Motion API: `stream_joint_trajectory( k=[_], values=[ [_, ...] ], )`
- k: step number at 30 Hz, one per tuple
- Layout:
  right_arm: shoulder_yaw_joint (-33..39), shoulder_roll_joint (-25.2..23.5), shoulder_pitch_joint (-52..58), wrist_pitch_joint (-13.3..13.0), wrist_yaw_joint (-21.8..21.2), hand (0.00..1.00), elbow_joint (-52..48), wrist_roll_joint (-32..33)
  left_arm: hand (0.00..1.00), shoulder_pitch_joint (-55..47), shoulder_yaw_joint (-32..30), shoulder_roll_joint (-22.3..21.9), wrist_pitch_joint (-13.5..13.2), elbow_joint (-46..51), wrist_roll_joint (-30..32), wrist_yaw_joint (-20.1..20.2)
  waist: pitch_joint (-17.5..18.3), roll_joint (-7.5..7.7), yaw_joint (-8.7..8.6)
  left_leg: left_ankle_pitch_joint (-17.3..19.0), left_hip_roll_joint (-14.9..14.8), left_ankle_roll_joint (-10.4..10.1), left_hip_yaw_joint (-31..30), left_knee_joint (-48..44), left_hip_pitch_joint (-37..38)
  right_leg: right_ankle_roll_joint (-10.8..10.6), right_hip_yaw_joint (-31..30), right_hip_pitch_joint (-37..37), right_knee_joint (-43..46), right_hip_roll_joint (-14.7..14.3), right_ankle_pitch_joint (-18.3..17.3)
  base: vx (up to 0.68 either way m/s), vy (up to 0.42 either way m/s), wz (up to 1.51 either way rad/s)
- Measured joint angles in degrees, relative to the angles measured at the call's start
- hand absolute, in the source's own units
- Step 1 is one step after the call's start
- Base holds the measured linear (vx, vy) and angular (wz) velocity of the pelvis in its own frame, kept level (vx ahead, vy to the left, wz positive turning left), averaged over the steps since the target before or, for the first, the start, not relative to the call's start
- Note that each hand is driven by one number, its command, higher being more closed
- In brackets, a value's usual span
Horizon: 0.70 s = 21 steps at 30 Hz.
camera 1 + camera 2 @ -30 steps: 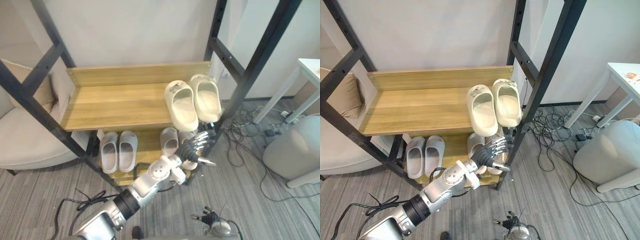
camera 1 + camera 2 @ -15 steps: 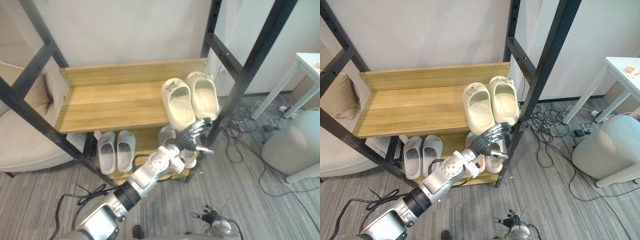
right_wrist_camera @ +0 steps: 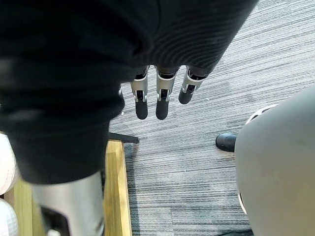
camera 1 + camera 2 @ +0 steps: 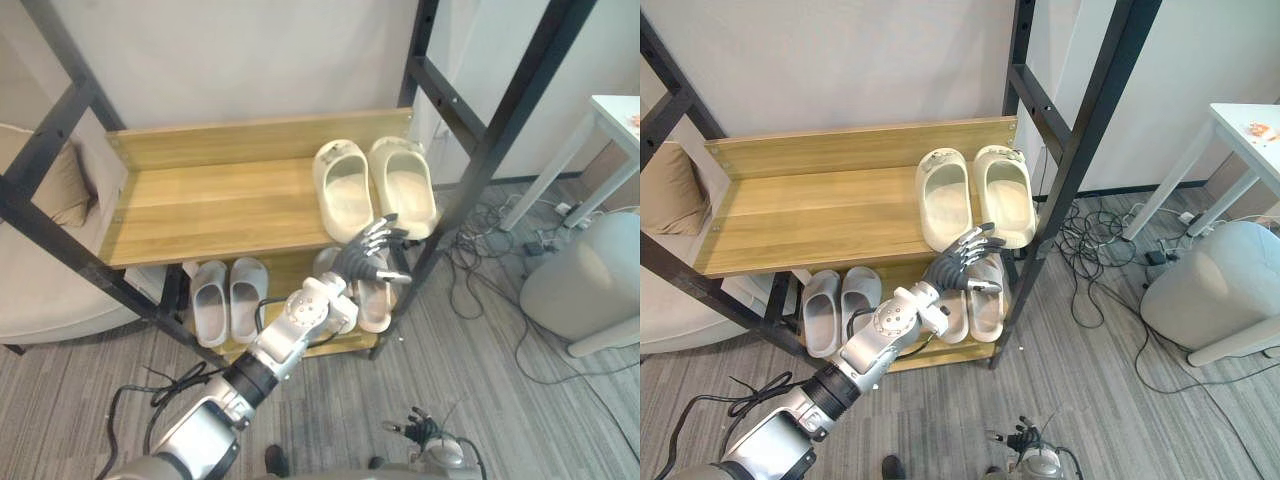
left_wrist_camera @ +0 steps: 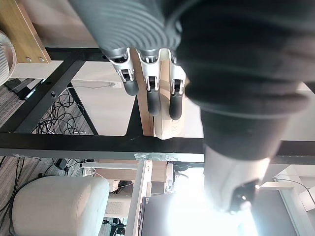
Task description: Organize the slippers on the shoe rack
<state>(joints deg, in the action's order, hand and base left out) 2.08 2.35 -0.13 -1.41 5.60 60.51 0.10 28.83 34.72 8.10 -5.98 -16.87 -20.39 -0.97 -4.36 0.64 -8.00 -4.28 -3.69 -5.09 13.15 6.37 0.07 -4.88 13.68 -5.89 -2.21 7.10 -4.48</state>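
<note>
Shoe rack (image 4: 470, 160), upper shelf (image 4: 220, 205): cream slippers (image 4: 345, 190), paired side by side at 3 o'clock end. Lower shelf (image 4: 292, 272): grey slippers (image 4: 230, 298) at 9 o'clock; pale slippers (image 4: 378, 302) at 3. Left hand (image 4: 372, 255): at cream pair's 6 o'clock, by the shelf's front edge, fingers straight, empty. Right hand (image 3: 157, 96): fingers straight, over carpet (image 3: 221, 73). Advised: push both near ends evenly, flat-fingered, keeping the pair parallel.

Cream slippers (image 4: 343, 195), grey slippers (image 4: 247, 300), honey-brown wood-grain shoe rack (image 4: 200, 205) (black frame (image 4: 499, 140)), grey striped carpet (image 4: 480, 380)
</note>
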Motion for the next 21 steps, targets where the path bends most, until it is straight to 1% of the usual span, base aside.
stream_joint_trajectory(
  k=[5,13,19,21],
  values=[
    [0.07,-0.01,0.02,0.00,0.01,0.00,-0.09,0.00,0.00,1.78,0.02,-0.32,-0.05,-2.20,0.06,-0.02,-0.02,0.00,-0.07,0.00,0.00,0.00,0.07,0.00,0.00,-0.03,-0.03,0.05,0.04,0.02,0.04,0.00,0.000,0.00],
    [0.88,-0.05,0.06,0.03,0.02,0.00,-0.11,0.00,0.00,1.84,0.04,-0.67,-0.09,-2.43,0.00,-0.20,-0.04,0.00,-0.08,0.00,0.02,0.00,0.11,0.00,0.00,-0.02,-0.06,0.06,0.04,0.03,0.06,0.00,0.000,0.00],
    [1.25,-0.04,0.07,0.08,0.05,0.00,-0.11,0.01,0.00,1.81,0.19,-1.34,-0.09,-2.47,-0.17,-1.19,-0.05,0.00,-0.03,0.00,0.03,0.00,-0.01,0.00,0.00,-0.02,0.06,-0.01,0.03,0.03,0.06,0.00,0.000,0.00],
    [1.18,-0.03,0.07,0.14,0.06,0.00,-0.10,0.01,0.00,1.71,0.20,-1.64,-0.09,-2.46,-0.97,-1.20,-0.05,0.00,0.05,0.00,0.05,0.00,-0.16,0.00,0.00,-0.03,0.18,-0.10,0.01,0.03,0.05,0.00,0.000,0.00]
  ],
)
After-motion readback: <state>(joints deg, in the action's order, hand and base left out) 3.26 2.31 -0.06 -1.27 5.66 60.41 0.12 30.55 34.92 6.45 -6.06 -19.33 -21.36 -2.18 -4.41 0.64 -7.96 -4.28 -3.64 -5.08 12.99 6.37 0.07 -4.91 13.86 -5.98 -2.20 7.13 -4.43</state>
